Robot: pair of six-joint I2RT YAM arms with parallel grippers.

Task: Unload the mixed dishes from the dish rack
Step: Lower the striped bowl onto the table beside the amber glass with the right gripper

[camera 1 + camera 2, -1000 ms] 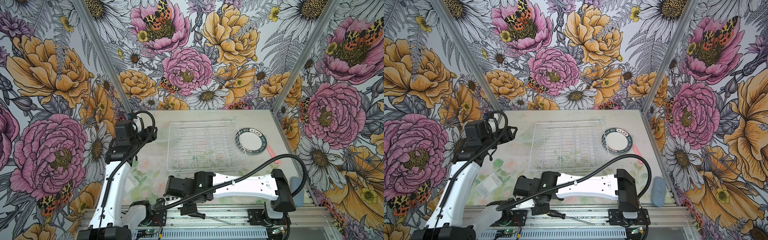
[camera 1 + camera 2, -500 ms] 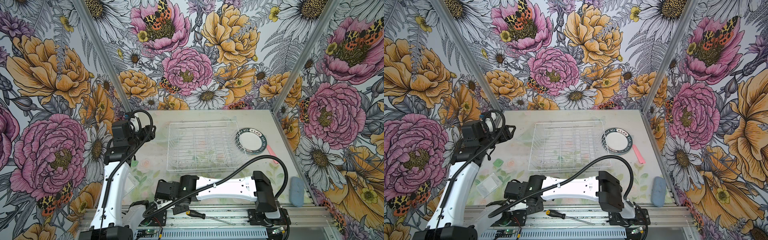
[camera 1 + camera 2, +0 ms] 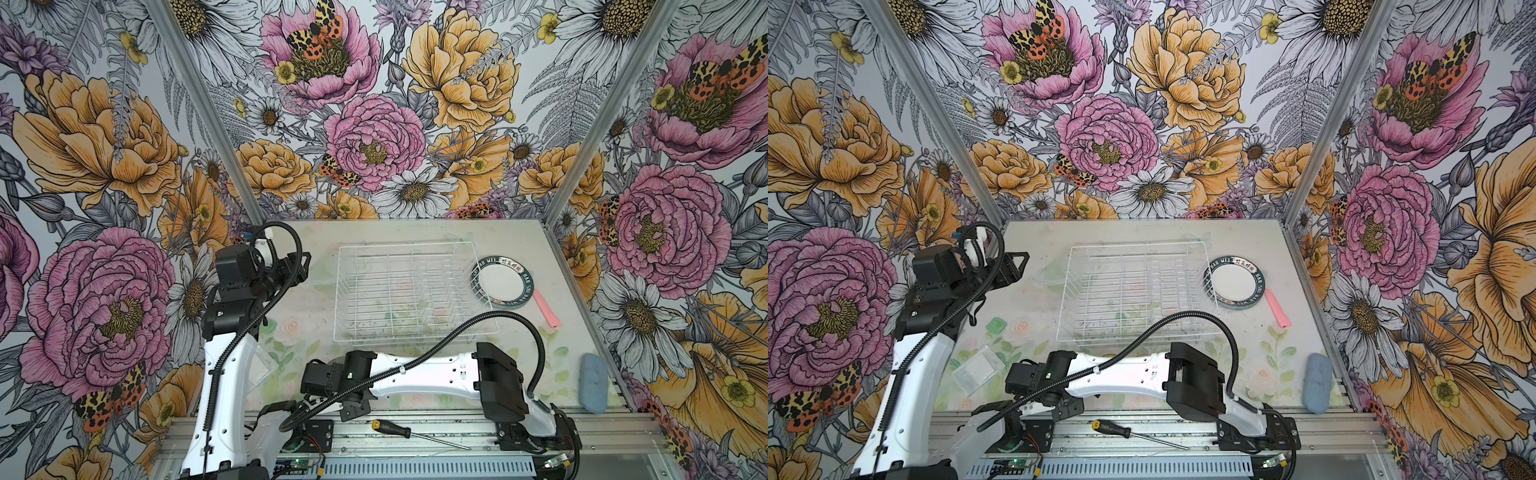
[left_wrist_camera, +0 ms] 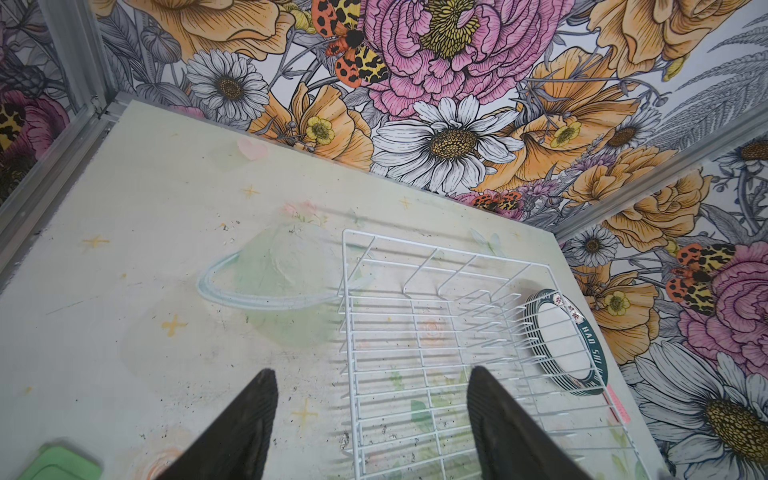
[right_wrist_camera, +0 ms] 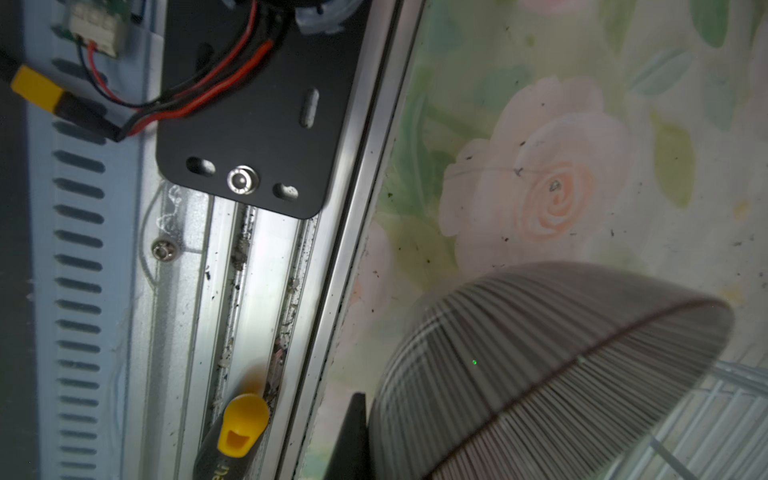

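One bowl (image 5: pixel 540 365), rim pinched in the right hand (image 5: pixel 365 424) beside the tabletop's (image 5: pixel 582 124) near edge — thin grip, may slip; left hand (image 4: pixel 370 382) spread, empty.

High top views, close left wrist share dish rack (image 3: pixel 399 291).
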